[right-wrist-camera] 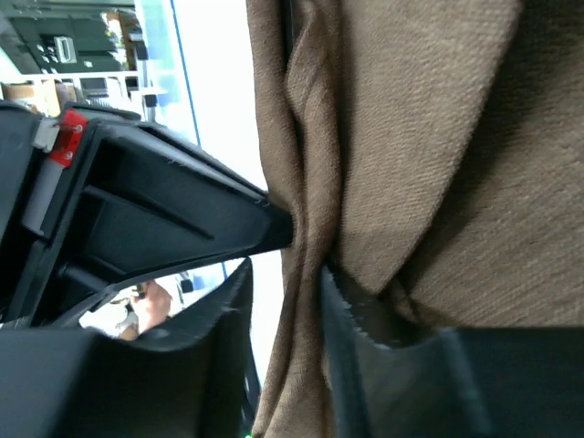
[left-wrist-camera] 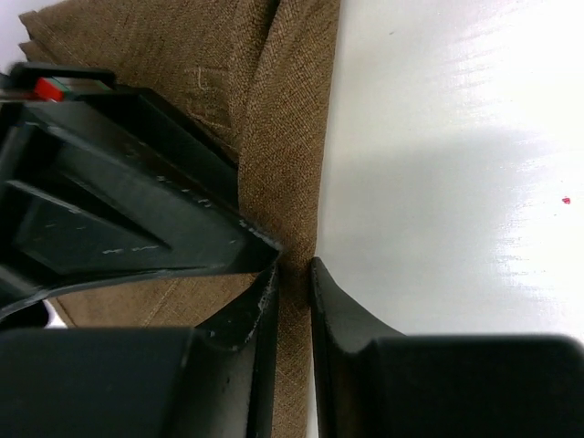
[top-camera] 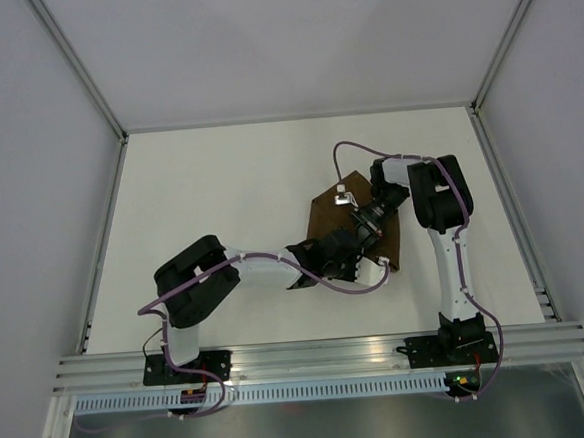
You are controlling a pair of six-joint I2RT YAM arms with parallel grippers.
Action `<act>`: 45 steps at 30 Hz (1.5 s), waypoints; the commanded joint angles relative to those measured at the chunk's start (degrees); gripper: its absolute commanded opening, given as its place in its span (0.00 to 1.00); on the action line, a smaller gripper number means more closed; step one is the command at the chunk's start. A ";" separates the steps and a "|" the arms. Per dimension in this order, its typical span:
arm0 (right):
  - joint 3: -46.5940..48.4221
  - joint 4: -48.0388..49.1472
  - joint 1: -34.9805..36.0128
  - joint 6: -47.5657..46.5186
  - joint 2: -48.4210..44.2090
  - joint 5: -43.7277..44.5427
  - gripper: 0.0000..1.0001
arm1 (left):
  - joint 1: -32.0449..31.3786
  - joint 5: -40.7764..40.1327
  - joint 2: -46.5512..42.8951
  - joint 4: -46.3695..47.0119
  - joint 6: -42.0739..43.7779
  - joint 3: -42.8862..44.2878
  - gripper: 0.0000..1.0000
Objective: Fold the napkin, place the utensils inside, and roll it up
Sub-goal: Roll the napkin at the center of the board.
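2 grippers are crowding over the brown napkin (top-camera: 324, 215) on the table (top-camera: 219, 184).
Left gripper (left-wrist-camera: 294, 274) is pinching a folded edge; right gripper (right-wrist-camera: 306, 265) is straddling bunched cloth, grip impossible to tell.

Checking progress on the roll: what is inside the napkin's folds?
Only brown cloth shows: the napkin lies in overlapping folds, one ridge in the left pincer, another in the right pincer. No utensil is visible; whatever lies deeper is covered by cloth.
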 commanded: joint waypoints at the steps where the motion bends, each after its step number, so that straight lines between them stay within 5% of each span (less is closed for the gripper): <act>1: 2.89 5.77 -1.03 -2.90 -4.55 1.40 0.47 | -0.11 6.96 1.36 -10.21 -6.14 2.19 0.02; 6: 5.09 9.98 -3.31 3.94 -9.92 0.26 0.56 | 0.42 9.95 1.62 -13.64 -8.88 3.60 0.02; 14: -3.51 40.91 -10.86 31.70 -23.28 7.63 0.57 | 1.74 15.58 4.34 -23.90 -15.11 10.80 0.02; 23: -14.75 55.69 -21.50 36.92 -40.84 6.33 0.55 | 5.42 24.97 11.19 -41.22 -23.90 25.12 0.02; 34: -34.00 53.33 -26.25 21.66 -66.78 1.41 0.54 | 10.88 37.72 18.31 -48.89 -26.98 31.90 0.02; 39: -37.63 40.21 -25.90 6.55 -77.08 -2.28 0.57 | 14.13 42.82 21.13 -50.56 -27.86 33.83 0.02; 45: -39.20 26.44 -14.15 -9.84 -74.97 3.58 0.57 | 16.33 47.30 24.46 -51.88 -28.92 35.86 0.02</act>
